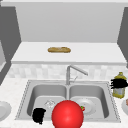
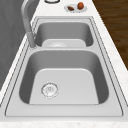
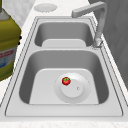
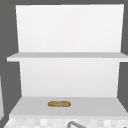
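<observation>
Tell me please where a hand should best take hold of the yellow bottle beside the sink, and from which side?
Probably the yellow bottle's broad body, approached from the sink side. It stands upright on the counter right of the sink, and its neck narrows toward the top. The right hand is already at its upper part; whether it grips cannot be seen.

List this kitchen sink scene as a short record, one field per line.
left hand: at the sink's front left edge, beside the big red ball
right hand: against the yellow bottle on the counter right of the sink
right basin: white plate with a small tomato on it
left basin: bare, drain visible
shelf: bread loaf lying flat
faucet: spout angled toward the right basin
</observation>
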Tool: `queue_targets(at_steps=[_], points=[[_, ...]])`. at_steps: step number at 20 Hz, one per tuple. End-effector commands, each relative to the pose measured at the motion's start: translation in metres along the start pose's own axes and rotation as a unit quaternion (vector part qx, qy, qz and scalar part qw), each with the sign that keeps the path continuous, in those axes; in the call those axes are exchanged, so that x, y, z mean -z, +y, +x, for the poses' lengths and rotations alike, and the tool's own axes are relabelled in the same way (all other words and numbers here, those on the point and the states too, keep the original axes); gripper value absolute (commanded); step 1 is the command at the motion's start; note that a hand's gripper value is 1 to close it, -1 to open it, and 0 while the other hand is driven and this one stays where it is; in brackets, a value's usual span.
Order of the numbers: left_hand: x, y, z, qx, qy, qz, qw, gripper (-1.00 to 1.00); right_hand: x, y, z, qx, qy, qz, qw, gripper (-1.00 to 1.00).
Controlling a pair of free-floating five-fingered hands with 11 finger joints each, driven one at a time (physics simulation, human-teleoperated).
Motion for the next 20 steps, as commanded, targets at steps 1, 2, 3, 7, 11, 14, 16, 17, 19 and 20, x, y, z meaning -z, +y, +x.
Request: queue_targets(at_steps=[1,2,3,7,11,14,16,17,19,20], points=[[0.0,0.0,0.0,0.0,0.0,0.0,1.0,0.0,-0.005,0.03,0.003,-0.045,0.027,-0.006,0.9986,1.0],[0.0,0.0,0.0,0.0,0.0,0.0,1.0,0.0,-0.006,0.038,0.005,-0.045,0.028,-0.007,0.9986,1.0],[0.0,0.0,0.0,0.0,0.0,0.0,1.0,0.0,-0.006,0.045,0.006,-0.047,0.028,-0.008,0.9985,1.0],[0.0,0.0,0.0,0.0,0.0,0.0,1.0,0.0,0.005,0.067,-0.003,-0.049,0.039,0.001,0.998,1.0],[0.0,0.0,0.0,0.0,0.0,0.0,1.0,0.0,0.018,0.092,-0.011,-0.045,0.04,-0.001,0.9982,1.0],[0.0,0.0,0.0,0.0,0.0,0.0,1.0,0.0,0.03,0.108,-0.019,-0.04,0.045,-0.006,0.9982,1.0],[0.0,0.0,0.0,0.0,0.0,0.0,1.0,0.0,0.037,0.118,-0.025,-0.042,0.051,-0.008,0.9978,1.0],[0.0,0.0,0.0,0.0,0.0,0.0,1.0,0.0,0.041,0.123,-0.027,-0.043,0.053,-0.007,0.9976,1.0],[0.0,0.0,0.0,0.0,0.0,0.0,1.0,0.0,0.048,0.134,-0.029,-0.05,0.057,0.0,0.9971,1.0],[0.0,0.0,0.0,0.0,0.0,0.0,1.0,0.0,0.05,0.14,-0.029,-0.051,0.062,-0.002,0.9968,1.0]])
